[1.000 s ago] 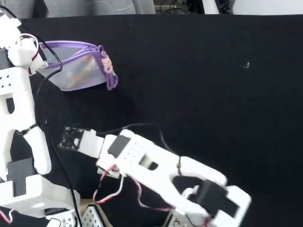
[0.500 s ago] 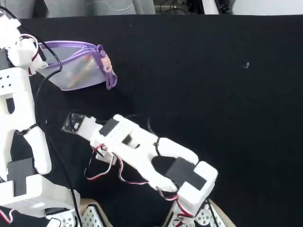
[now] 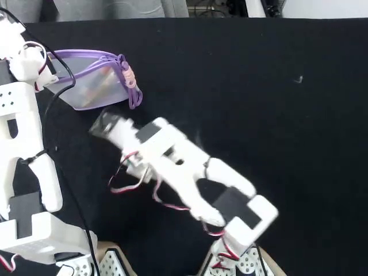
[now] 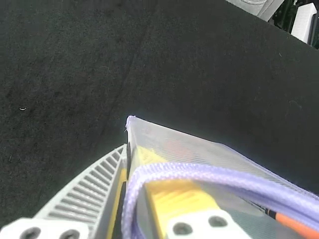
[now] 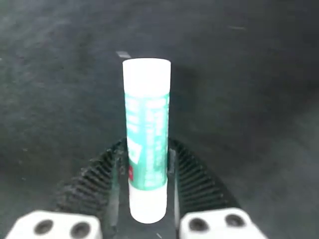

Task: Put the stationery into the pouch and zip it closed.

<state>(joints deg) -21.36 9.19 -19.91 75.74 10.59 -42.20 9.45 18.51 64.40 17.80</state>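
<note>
Pouch (image 3: pixel 95 80) end is covered by the left arm (image 3: pixel 23 103); items (image 3: pixel 102 77) inside cannot be told apart.

White plastic arms (image 3: pixel 26 132), black servo blocks (image 3: pixel 233 206), red-white cables (image 3: pixel 123 188), dark ribbed right claw (image 5: pixel 145 149).

open black table (image 3: pixel 270 98) runs right of the pouch (image 3: pixel 95 86). left gripper (image 3: pixel 53 77) clamps the pouch's left end, blocking that side. right gripper (image 5: pixel 145 147), gripping the glue stick (image 5: pixel 146 99), crowds its near edge.
</note>
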